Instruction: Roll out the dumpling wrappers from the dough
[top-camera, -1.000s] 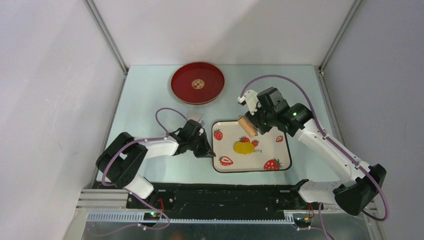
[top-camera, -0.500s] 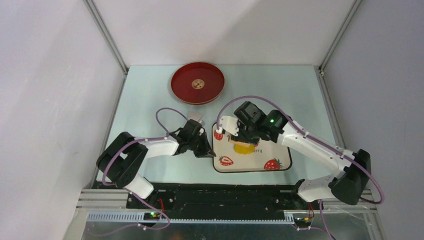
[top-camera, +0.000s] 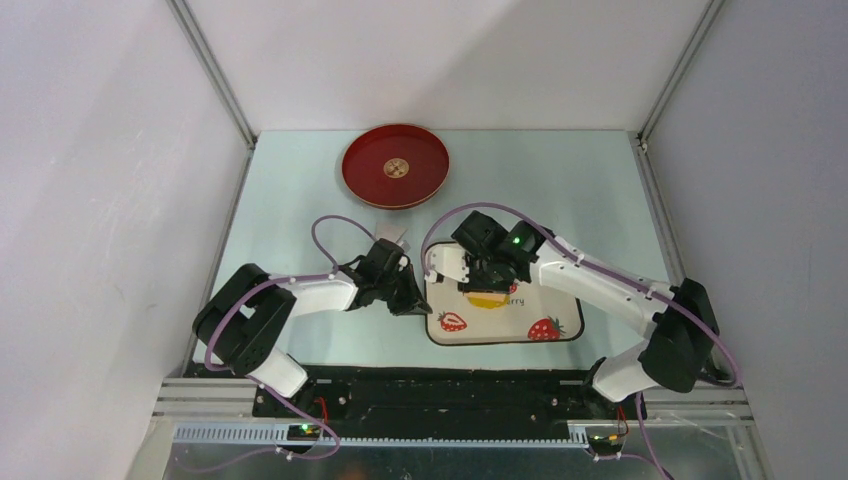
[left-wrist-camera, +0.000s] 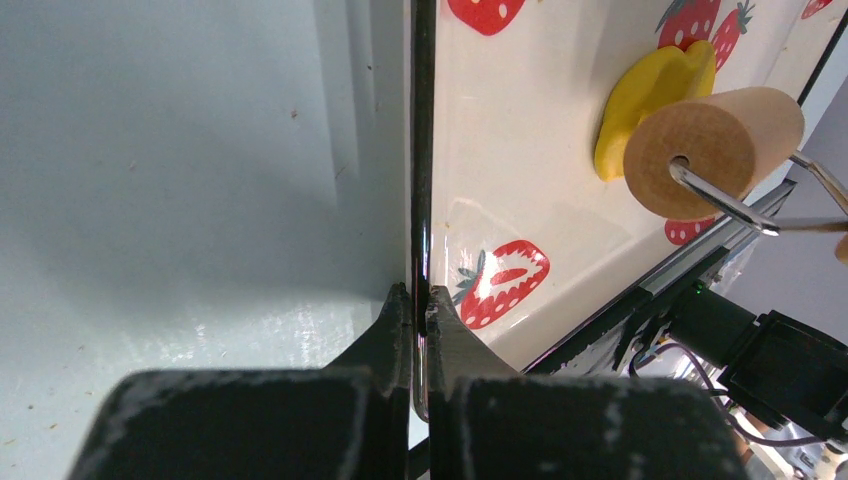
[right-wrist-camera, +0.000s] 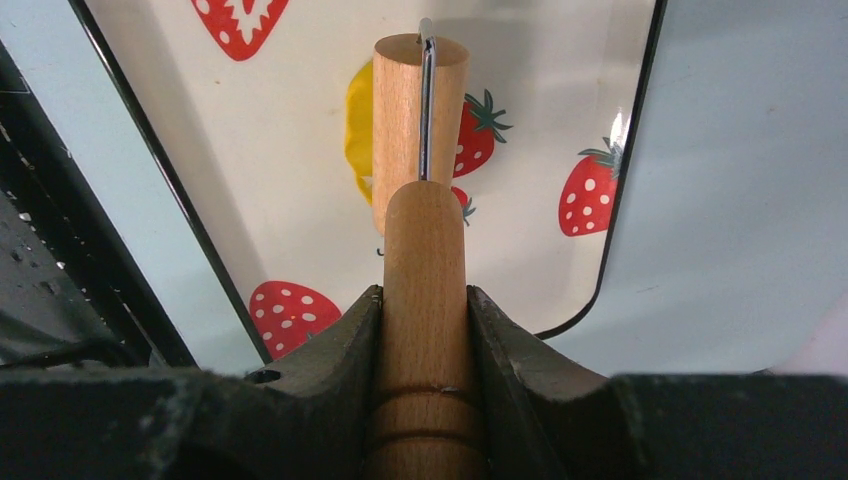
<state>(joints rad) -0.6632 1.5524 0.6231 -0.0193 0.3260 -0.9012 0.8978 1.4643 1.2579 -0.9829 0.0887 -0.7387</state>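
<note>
1. The left end effector (left-wrist-camera: 420, 300) has its fingers pressed together on the thin black rim of the strawberry tray (left-wrist-camera: 520, 170). It pinches that edge at the lower centre of the left wrist view.
2. The right end effector (right-wrist-camera: 424, 300) clamps the wooden handle of the roller (right-wrist-camera: 400, 120). The handle fills the gap between the two fingers at the lower centre of the right wrist view.
3. A bent wire joins the handle to the roller's drum. The drum reaches toward the upper centre of that view, over the tray's cream surface.
4. The dough (right-wrist-camera: 357, 130) is a flattened, irregular bright-yellow patch lying on the tray. It shows at the drum's left side in the right wrist view, partly hidden by the drum. In the left wrist view it sits at the upper right, just behind the drum's round end.
5. In the top view the tray lies at the centre of the frame on the pale worktop (top-camera: 580, 180). The right arm reaches across it, and a little yellow shows just below the wrist.
6. A round red plate (top-camera: 395, 165) sits in the upper centre of the frame, well apart from the tray.
</note>
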